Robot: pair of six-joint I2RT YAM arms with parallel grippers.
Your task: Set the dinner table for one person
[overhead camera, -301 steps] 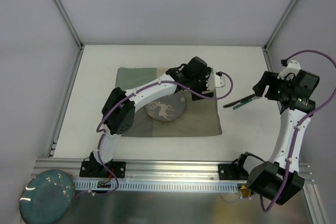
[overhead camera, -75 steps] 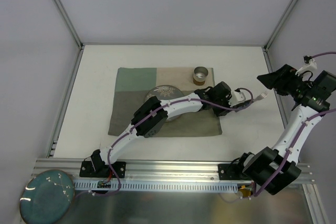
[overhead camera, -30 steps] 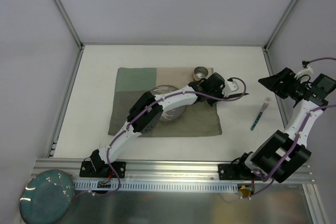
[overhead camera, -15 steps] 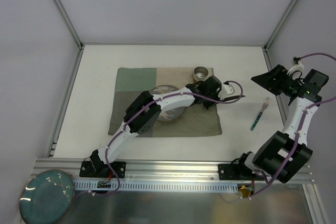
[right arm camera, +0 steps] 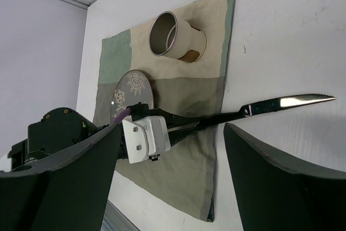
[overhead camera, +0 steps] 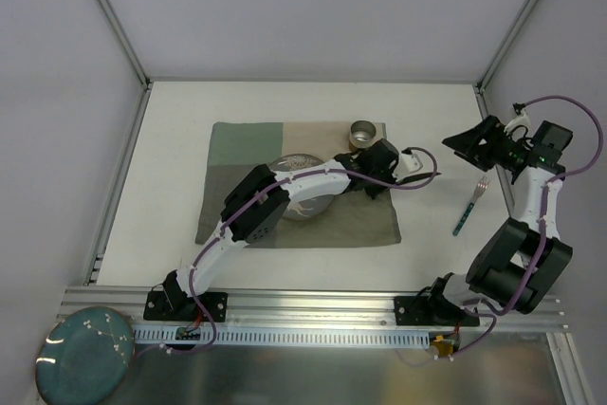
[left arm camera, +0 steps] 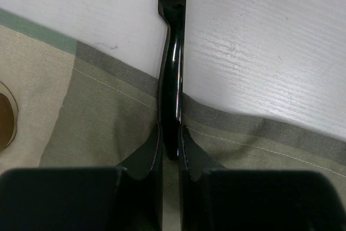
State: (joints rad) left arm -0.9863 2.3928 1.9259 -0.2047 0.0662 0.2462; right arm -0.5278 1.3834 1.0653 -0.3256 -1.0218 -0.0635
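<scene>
From above, the white dinner table [overhead camera: 190, 120] fills the middle of the frame, its aluminium bars running along the edges. A green-and-beige cloth mat [overhead camera: 360, 220] lies near the middle. On the mat stand a cup [overhead camera: 362, 132] at the far edge and a patterned plate [overhead camera: 311, 208], partly under the left arm. The left gripper [overhead camera: 406, 166] reaches across the mat's right edge. A fork [overhead camera: 469, 208] lies on bare tabletop well right of the mat. The right gripper [overhead camera: 460, 146] hangs above the table just beyond the fork. A teal plate [overhead camera: 83, 353] sits off the table, at the near left corner.

The left wrist view shows the fingers clenched on the black handle of a knife [left arm camera: 174, 68] — it runs out over the mat's hem onto white tabletop.

In the right wrist view its own fingers [right arm camera: 65, 177] stand wide apart, holding nothing — between them lie the mat, the cup, the plate and the knife's bright serrated blade.
</scene>
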